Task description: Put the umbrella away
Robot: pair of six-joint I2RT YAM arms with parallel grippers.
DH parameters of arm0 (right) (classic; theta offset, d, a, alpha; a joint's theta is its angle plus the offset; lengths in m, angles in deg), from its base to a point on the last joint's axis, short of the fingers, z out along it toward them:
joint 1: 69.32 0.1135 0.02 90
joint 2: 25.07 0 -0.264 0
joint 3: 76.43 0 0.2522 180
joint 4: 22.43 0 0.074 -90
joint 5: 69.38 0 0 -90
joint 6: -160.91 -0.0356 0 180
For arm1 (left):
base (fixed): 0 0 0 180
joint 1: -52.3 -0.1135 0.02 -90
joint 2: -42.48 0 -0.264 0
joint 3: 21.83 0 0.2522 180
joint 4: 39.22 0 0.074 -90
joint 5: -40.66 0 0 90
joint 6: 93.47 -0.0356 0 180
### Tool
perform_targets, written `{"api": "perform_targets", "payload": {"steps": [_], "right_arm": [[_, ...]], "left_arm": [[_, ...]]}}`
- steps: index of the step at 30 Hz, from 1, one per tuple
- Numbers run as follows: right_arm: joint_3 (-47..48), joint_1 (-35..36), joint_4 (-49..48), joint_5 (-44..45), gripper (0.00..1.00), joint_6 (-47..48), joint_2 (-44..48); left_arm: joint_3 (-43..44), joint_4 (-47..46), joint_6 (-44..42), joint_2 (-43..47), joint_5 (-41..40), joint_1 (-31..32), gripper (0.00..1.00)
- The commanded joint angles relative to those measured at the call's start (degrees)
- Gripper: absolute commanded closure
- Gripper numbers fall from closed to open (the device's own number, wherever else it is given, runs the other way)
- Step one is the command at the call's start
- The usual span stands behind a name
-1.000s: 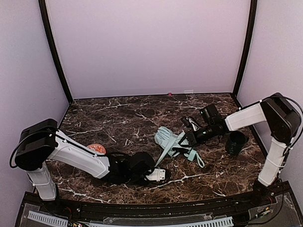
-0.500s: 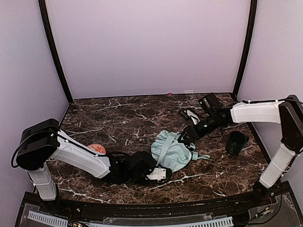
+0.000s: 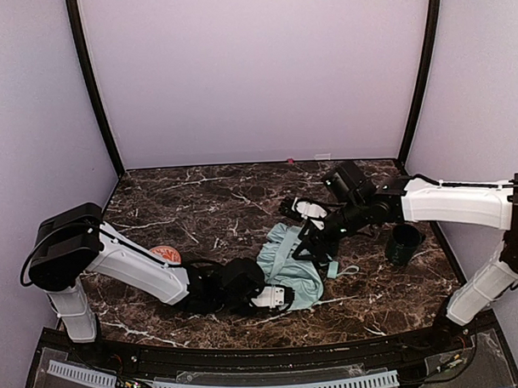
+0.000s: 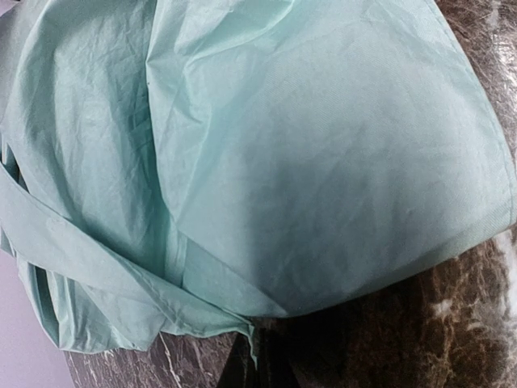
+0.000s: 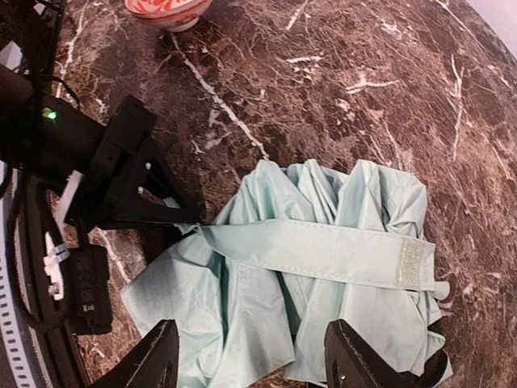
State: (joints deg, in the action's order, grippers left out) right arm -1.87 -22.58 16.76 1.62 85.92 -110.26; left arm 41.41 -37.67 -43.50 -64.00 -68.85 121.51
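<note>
Umbrella, a crumpled mint heap, lies at the table's centre. Left tool, jaws pressed together, pinches the fabric edge at the heap's 7 o'clock. Right tool, jaws spread and gripping nothing, hangs over the heap's 1 o'clock side. Cup stands at 3 o'clock, bowl at 9 o'clock.

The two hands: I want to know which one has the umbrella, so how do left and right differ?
The left hand is shut; the right hand stands open. The left hand's tip sits at the edge of the umbrella; the right hand hovers above its fabric, holding nothing. Both point at the umbrella.
</note>
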Motion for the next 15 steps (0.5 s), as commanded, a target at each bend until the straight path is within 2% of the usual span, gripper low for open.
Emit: {"api": "perform_targets", "payload": {"steps": [1,3,7,15], "right_arm": [[1.8,0.7,2.1,6.7,0.40,5.8,-1.9],[2.6,1.5,3.7,7.9,0.42,4.3,-2.7],[-1.5,2.0,1.4,9.4,0.44,-6.7,0.5],[-16.1,2.1,-5.6,13.1,0.43,-37.1,9.8]], "left_arm": [[-4.0,14.3,0.5,-5.3,5.5,-0.5,1.00],[-4.3,14.1,0.7,-5.0,5.4,-0.6,1.00],[-4.6,13.7,1.2,-4.4,5.6,-0.5,1.00],[-4.4,14.2,1.0,-4.4,6.0,-0.5,1.00]]}}
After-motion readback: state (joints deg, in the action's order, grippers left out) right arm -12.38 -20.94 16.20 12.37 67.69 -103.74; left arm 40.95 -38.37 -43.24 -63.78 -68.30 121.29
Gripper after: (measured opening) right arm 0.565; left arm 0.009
